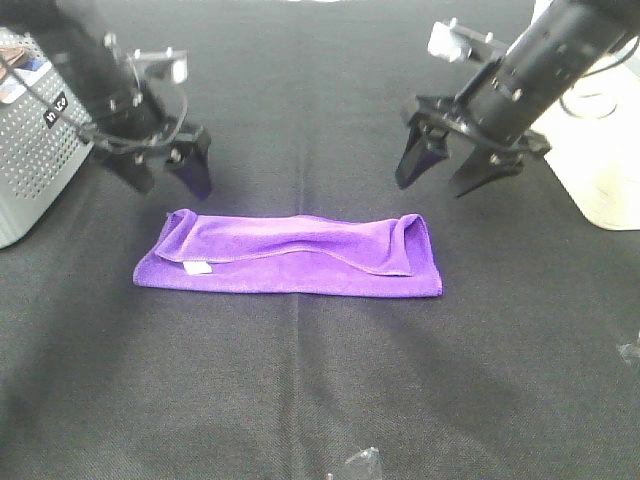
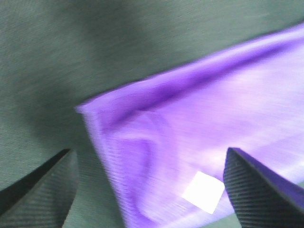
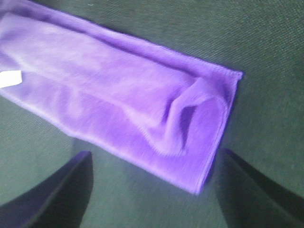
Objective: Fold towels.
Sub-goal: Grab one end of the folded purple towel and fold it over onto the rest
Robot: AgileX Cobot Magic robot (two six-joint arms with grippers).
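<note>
One high overview, two close wrist views.

Mounted high, looking down at a slant over the black tabletop (image 1: 300, 400), whole purple towel (image 1: 300, 265) in frame. From the left gripper (image 1: 170, 185), at ten o'clock of the towel, close onto its tagged end (image 2: 190, 142); from the right gripper (image 1: 432, 185), at two o'clock, slightly farther back, onto the other end (image 3: 190, 109). Shared across all three: towel and white tag (image 1: 197, 267).

Exterior high view: evenly lit, soft shadows on the bench (image 1: 300, 400), overexposed at right edge. Both wrist views: blurred, soft-focused.
</note>
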